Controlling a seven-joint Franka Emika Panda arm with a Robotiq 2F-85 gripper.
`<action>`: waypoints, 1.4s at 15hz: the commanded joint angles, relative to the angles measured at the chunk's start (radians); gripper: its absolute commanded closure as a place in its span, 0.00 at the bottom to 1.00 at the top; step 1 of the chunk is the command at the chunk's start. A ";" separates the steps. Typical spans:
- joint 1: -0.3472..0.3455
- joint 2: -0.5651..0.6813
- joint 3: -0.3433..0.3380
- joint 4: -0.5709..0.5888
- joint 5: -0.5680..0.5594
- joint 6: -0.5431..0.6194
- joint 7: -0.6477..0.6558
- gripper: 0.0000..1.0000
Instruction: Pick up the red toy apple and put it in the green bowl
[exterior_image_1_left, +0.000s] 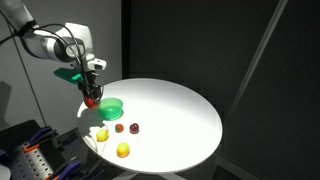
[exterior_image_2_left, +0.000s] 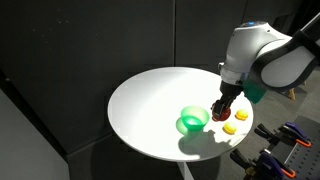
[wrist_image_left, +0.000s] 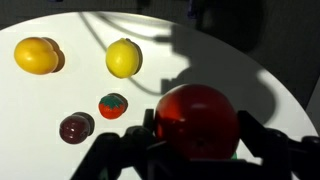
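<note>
Presently claw (exterior_image_2_left: 222, 108) clasps one red toy apple (wrist_image_left: 197, 118); two yellow fruits (wrist_image_left: 36, 55) (wrist_image_left: 123, 58), one green bowl (exterior_image_2_left: 192, 122).

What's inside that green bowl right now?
Nothing visible: the green bowl looks empty in both exterior views, though its near inner wall is hidden by the rim. The red toy apple is beside it, clamped in the fingers.
</note>
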 joint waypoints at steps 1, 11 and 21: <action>-0.016 -0.002 0.016 0.000 0.003 -0.003 -0.003 0.18; -0.027 0.008 0.009 0.037 -0.007 -0.015 0.000 0.43; -0.026 0.089 0.006 0.160 0.007 -0.042 -0.041 0.43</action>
